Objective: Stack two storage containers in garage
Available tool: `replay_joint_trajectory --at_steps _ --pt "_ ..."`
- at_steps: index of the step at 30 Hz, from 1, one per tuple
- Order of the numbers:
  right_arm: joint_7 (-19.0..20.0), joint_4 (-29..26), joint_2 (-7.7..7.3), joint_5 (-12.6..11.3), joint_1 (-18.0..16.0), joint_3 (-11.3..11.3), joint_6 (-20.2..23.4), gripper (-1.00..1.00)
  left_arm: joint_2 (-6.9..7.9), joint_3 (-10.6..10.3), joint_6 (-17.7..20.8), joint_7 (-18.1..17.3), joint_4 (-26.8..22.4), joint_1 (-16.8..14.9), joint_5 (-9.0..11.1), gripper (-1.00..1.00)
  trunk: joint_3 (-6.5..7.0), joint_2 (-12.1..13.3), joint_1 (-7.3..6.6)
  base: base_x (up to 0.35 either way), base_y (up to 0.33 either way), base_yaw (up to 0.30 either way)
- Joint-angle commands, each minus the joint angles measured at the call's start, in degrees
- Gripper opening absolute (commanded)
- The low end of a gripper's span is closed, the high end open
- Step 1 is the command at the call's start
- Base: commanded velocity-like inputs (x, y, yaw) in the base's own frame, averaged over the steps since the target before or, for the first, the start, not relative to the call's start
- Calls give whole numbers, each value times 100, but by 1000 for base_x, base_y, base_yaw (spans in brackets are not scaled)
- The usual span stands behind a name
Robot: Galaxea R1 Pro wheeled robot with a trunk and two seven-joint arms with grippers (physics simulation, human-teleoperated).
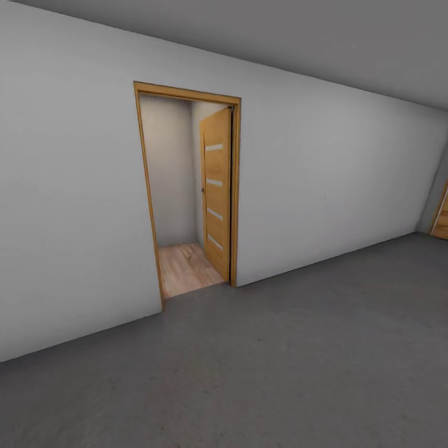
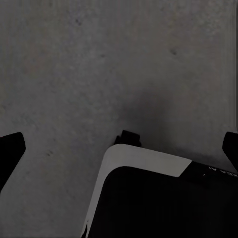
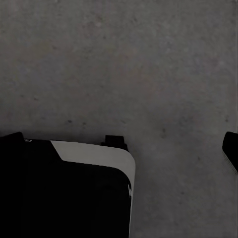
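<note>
The two storage containers are out of view. I stand on the dark grey speckled concrete floor [image 1: 280, 373] of the garage and face a plain white-grey wall [image 1: 336, 186]. Both wrist views look straight down at this floor [image 2: 99, 64]. My left gripper [image 2: 120, 148] is open, its dark fingertips [image 2: 11, 148] far apart with nothing between them. The right gripper [image 3: 119, 144] is open too, one fingertip [image 3: 231, 148] at the frame's edge. The robot's black and white base [image 2: 148, 198] lies under both grippers [image 3: 74, 188].
An open doorway [image 1: 180, 186] with a honey-brown frame cuts the wall ahead, slightly left. Its wooden door [image 1: 216, 193] is swung inward on the right side. Pale wood-plank flooring [image 1: 183, 267] lies beyond. Part of another wooden door [image 1: 442, 218] shows at far right.
</note>
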Motion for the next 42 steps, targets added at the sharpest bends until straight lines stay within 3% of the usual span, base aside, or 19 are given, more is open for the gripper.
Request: replay_joint_trajectory --at_steps 1,42 --pt "-2 18 2 -52 -8 49 -33 100 -1 -23 -16 9 3 -4 40 100 -8 -5 4 319 0 0" --pt "61 26 9 -95 -7 21 -46 100 -18 -23 9 3 3 -4 31 100 -8 -5 4 321 0 0"
